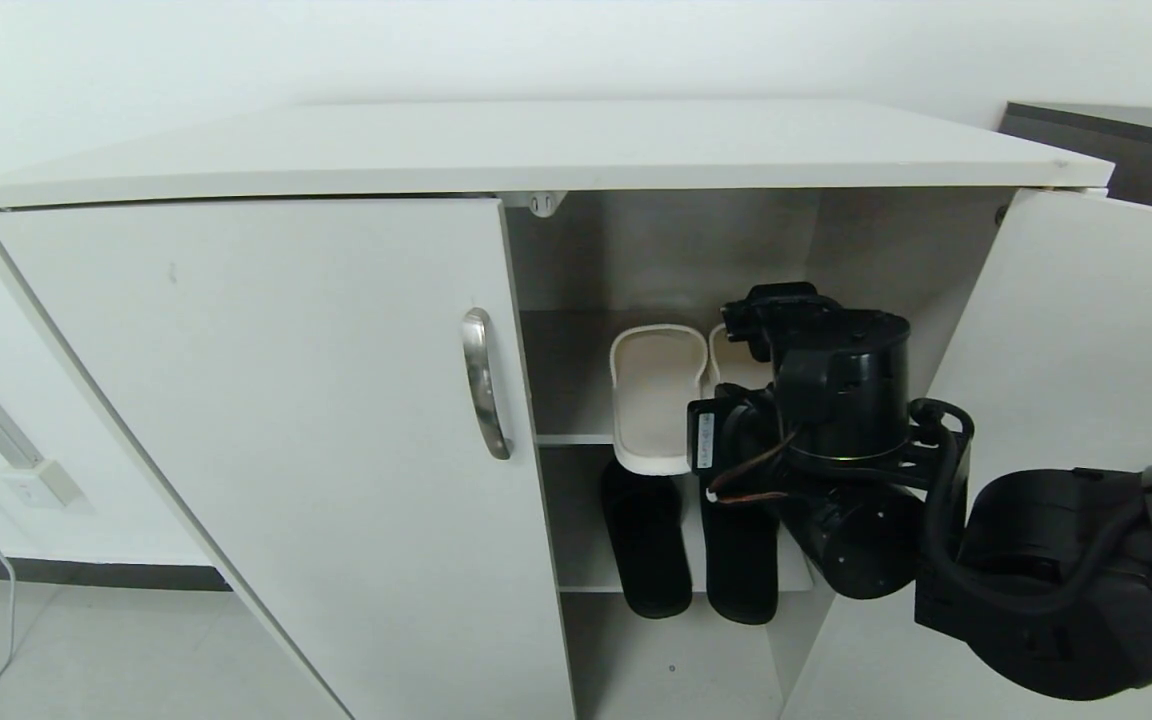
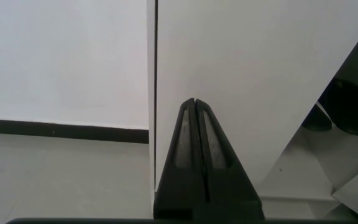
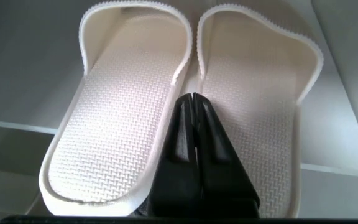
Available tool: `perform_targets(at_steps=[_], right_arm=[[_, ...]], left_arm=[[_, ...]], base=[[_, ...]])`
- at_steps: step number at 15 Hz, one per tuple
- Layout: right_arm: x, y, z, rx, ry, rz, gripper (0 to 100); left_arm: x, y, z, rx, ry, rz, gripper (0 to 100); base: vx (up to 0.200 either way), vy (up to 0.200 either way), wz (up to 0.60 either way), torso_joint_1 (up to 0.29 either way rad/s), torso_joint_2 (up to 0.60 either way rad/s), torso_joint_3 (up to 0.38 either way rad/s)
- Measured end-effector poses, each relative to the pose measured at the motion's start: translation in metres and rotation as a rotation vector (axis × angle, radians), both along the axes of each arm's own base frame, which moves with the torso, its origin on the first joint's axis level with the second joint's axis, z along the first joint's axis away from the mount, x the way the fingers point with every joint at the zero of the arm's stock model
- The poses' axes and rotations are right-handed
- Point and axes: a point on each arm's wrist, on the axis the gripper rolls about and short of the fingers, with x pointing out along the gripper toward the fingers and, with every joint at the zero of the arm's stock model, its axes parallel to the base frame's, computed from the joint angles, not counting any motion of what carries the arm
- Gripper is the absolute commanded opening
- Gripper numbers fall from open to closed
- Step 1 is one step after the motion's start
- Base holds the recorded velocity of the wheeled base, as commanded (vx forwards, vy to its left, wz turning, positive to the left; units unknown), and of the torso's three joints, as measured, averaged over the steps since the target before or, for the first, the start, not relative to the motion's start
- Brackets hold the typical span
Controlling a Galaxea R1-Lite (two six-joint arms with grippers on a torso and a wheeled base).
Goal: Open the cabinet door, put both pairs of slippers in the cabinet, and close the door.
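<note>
Cabinet (image 1: 536, 140), right door (image 1: 1086, 330) open: white slippers (image 3: 126, 112) upper shelf (image 1: 566, 437), black slippers (image 1: 648, 545) below (heels overhanging), right end effector (image 3: 193, 96) closed, empty; likely only door-closing remains.

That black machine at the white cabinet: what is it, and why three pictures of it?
It is a robot's right arm, stretched into the cabinet. The wide picture comes from a camera on the robot's head. The other two come from wrist cameras, each looking along its own gripper, the two-fingered pincer it grasps with. The right gripper is shut over the white slippers, which lie on the upper shelf; nothing shows in its grip. The black slippers lie on the lower shelf. The left gripper, also shut and empty, faces the closed left door. The right door stands open.
</note>
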Motion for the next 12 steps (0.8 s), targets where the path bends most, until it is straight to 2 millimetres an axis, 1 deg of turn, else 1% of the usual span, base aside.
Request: perform_targets(at_steps=[5, 12], right_arm=[[0.0003, 0.0, -0.0036, -0.004, 0.008, -0.003, 0], [-0.0009, -0.0012, -0.01, -0.019, 0.013, -0.001, 0]], left_arm=[[0.0, 0.0, 0.0, -0.001, 0.0, -0.001, 0], [0.0, 0.0, 0.0, -0.001, 0.0, -0.003, 0]], base=[[0.0, 0.0, 0.0, 0.0, 0.0, 0.0], [-0.2, 0.0, 0.0, 0.0, 0.01, 0.002]])
